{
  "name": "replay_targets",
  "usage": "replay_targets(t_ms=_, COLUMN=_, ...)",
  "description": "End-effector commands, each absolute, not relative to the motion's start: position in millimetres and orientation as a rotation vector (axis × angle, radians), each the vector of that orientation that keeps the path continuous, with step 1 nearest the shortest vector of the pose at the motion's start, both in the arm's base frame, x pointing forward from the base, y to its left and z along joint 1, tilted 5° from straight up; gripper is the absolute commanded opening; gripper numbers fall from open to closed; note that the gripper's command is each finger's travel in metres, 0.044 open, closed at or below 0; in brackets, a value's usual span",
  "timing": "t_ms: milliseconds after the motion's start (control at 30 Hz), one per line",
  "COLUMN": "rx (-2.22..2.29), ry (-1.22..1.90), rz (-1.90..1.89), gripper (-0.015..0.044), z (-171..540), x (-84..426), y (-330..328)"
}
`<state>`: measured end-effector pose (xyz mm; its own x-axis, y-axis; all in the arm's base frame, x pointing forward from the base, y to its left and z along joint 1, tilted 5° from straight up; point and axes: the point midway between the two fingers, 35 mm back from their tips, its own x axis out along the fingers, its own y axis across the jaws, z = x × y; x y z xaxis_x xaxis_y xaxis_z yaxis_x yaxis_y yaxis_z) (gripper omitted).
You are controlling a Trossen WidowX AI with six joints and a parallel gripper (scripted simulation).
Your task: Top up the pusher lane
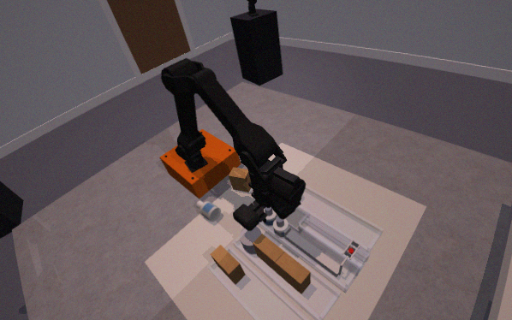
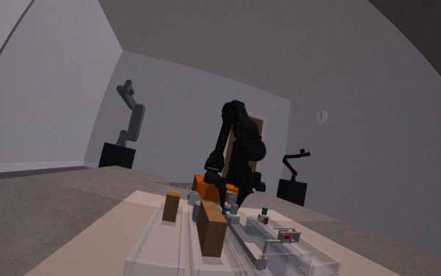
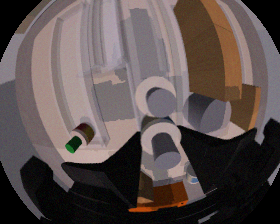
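Note:
My gripper (image 2: 231,204) (image 3: 159,132) is shut on a white-shouldered jar (image 1: 269,217) (image 3: 155,134) with a grey cap and some blue on its side. It holds the jar about upright at the robot-side end of the sprung lane (image 1: 310,249) (image 2: 242,236) (image 3: 142,42). A matching jar (image 1: 281,227) (image 2: 233,215) (image 3: 141,95) stands in that lane directly behind the held one. The two are touching or nearly so. The fingers and arm cover part of the held jar in the top view. The low front stop, the pusher plate and the held jar's base cannot be made out.
A grey cylinder (image 1: 249,245) (image 3: 207,111) and brown boxes (image 1: 282,262) (image 2: 212,232) stand in the neighbouring lane. Another box (image 1: 228,263) (image 2: 172,207) is farther out. A green-capped jar (image 2: 264,214) (image 3: 84,133) stands opposite. A blue-labelled bottle (image 1: 208,210) lies near the orange base (image 1: 217,150).

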<state>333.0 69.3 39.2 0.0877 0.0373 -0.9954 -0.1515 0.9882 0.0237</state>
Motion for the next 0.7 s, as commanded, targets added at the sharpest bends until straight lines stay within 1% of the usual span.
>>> replay_targets(t_ms=0, rx=-0.097, ry=1.454, rz=0.143, gripper=0.0000, z=38.0, x=338.4, y=70.0)
replay_targets(t_ms=667, rx=-0.097, ry=1.455, rz=0.143, gripper=0.0000, z=31.2, x=337.9, y=70.0)
